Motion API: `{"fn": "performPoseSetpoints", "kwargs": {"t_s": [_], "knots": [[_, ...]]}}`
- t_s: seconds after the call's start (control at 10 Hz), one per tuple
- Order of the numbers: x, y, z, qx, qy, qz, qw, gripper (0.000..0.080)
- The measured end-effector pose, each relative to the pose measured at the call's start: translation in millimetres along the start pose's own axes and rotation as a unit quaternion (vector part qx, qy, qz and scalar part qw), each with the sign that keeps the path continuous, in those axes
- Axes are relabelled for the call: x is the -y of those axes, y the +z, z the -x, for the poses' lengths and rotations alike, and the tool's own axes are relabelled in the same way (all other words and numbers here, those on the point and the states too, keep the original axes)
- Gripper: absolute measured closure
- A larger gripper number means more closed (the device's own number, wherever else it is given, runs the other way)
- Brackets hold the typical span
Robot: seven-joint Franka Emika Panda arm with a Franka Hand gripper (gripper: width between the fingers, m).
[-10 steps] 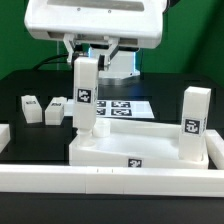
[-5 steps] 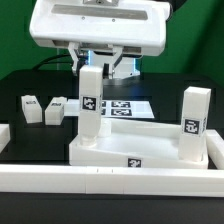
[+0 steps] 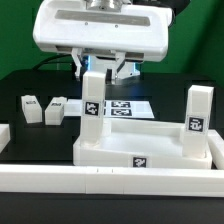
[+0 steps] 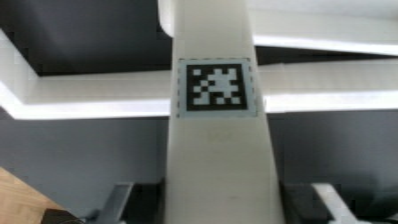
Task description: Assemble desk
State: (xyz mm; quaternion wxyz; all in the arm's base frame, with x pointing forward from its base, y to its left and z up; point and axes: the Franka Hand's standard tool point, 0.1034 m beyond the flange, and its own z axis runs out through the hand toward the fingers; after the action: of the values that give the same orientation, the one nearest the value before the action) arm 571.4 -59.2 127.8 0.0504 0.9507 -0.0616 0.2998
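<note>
light: bright, even | glare: whites washed out | wrist view: leg [image 4: 217,150] soft, blurred

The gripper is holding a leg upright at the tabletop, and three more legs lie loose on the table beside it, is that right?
No. Only two legs lie loose on the table, as the exterior view shows; the gripper does hold a leg upright at the tabletop.

A robotics lab bench: a black worktop [image 3: 30,75] edged by white border rails [image 3: 100,181], a printed marker board [image 3: 130,108] lying flat toward its far side.
</note>
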Motion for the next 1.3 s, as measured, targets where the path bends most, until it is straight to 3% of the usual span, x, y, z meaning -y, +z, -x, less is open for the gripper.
{"fn": "performPoseSetpoints", "kwargs": {"t_s": [0.5,0.6,0.7,0.8,0.9,1.3], "knots": [[0.9,0.9,0.3,0.003,-0.001,-0.001,1.0,0.0509],[1.2,1.7,2.2,0.007,-0.001,-0.002,1.0,0.0448],[1.2,1.7,2.2,0.007,-0.001,-0.002,1.0,0.0285],[1.2,1.8,2.3,0.007,-0.001,-0.002,1.0,0.0285],[0.2,1.9,2.4,0.008,-0.001,-0.001,1.0,0.0179],[-8.7,-6.7,-5.8,0.015,0.005,-0.002,1.0,0.0151]]}}
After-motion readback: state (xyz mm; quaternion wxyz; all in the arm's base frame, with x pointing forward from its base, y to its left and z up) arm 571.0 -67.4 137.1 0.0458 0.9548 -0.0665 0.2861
